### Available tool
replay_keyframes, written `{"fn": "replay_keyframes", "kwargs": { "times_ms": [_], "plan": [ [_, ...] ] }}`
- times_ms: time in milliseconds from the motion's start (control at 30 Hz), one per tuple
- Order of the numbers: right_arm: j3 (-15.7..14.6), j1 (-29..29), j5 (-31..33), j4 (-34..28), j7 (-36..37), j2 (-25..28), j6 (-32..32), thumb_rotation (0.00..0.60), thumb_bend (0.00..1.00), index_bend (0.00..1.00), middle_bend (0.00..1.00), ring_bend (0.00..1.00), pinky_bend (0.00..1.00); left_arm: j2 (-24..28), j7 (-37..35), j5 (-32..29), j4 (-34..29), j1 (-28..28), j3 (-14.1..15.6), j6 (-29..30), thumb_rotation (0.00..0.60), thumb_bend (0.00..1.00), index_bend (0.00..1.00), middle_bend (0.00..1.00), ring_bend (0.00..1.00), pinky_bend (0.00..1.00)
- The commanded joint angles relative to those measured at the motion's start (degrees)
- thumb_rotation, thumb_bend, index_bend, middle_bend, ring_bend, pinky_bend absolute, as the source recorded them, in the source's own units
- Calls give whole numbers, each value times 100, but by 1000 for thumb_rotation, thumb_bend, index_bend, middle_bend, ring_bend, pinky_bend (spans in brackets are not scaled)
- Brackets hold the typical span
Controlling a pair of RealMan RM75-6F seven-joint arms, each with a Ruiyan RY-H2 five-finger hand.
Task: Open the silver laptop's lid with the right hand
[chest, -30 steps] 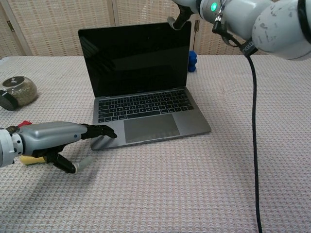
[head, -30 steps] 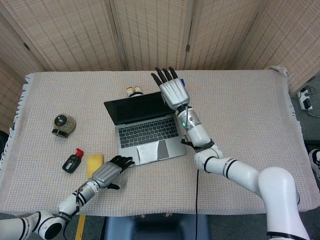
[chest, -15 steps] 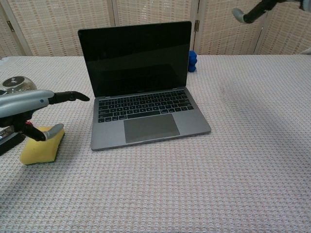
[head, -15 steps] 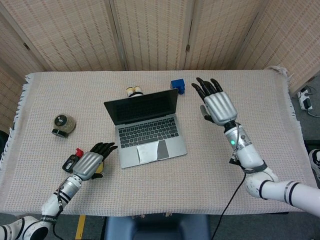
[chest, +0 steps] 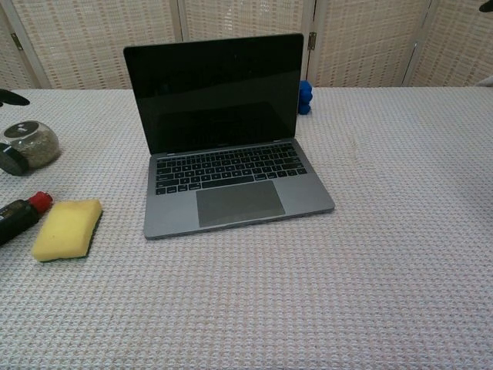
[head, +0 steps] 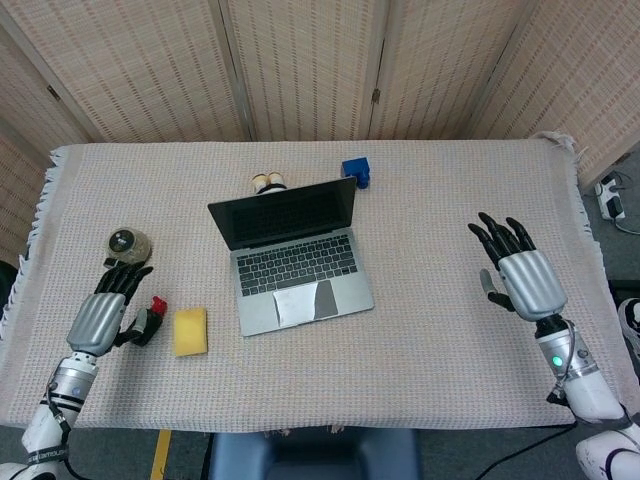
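Your right hand (head: pixel 522 275) hangs with fingers spread, holding nothing, well apart from the silver laptop (head: pixel 291 257), which sits off to its thumb side, mid-table, lid upright. Left hand (head: pixel 102 312) is spread too. Looks done.

From my head camera I see the silver laptop (head: pixel 295 255) standing open in the middle of the bench (head: pixel 440 330), screen dark. My right hand (head: pixel 522 277) hovers well off to its right, fingers (head: pixel 497 237) spread and holding nothing. My left hand (head: pixel 100 316) is open near the bench's left edge, just beside a black-and-red device (head: pixel 145 323) and a yellow sponge (head: pixel 190 331).
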Motion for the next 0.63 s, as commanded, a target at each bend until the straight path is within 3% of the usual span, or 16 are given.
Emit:
{"fn": "replay_keyframes", "kwargs": {
  "times_ms": [33,333,633],
  "plan": [
    [-262,-363,-228,110,479,-43,212,600,639,0,24,112,0,87,-12,79,18,329,61,437,600,650,148,95,38,0],
    [-541,-1159,-405,359,1041,-277,813,600,639,0,19,88,0,149,123,731,-103,1163,420,1546,600,649,165,103,47,0],
    [-623,-1699,-665,272,1017,-292,1375,600,639,0,17,83,0,57,315,1213,-269,1589,622,1959,600,649,165,103,48,0]
  ]
}}
